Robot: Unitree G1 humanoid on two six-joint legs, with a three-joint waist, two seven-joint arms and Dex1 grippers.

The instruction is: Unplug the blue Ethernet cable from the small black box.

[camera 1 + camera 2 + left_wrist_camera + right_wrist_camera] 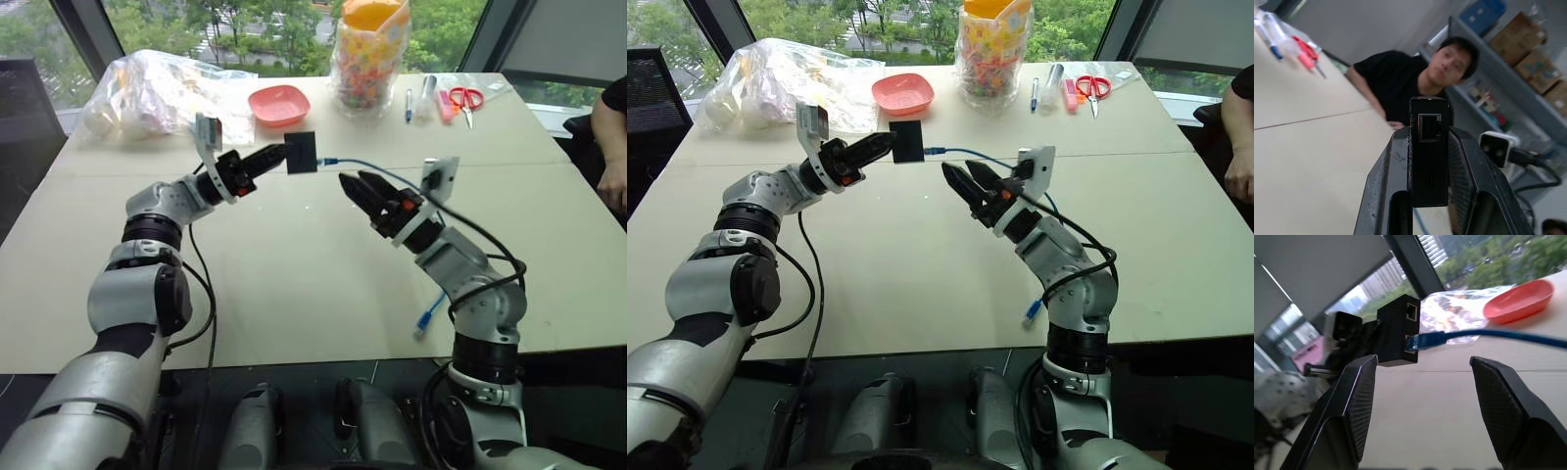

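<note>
My left gripper is shut on the small black box and holds it clear of the table, its port edge facing my right arm. In the left wrist view the box is clamped between both fingers. The blue Ethernet cable is plugged into the box's lower port. From there it runs behind my right arm and down to a loose plug near the table's front edge. My right gripper is open just short of the box, with the cable passing above its spread fingers.
At the back of the table are a pink bowl, a clear plastic bag, a jar of colourful sweets, pens and red scissors. A person sits at the right edge.
</note>
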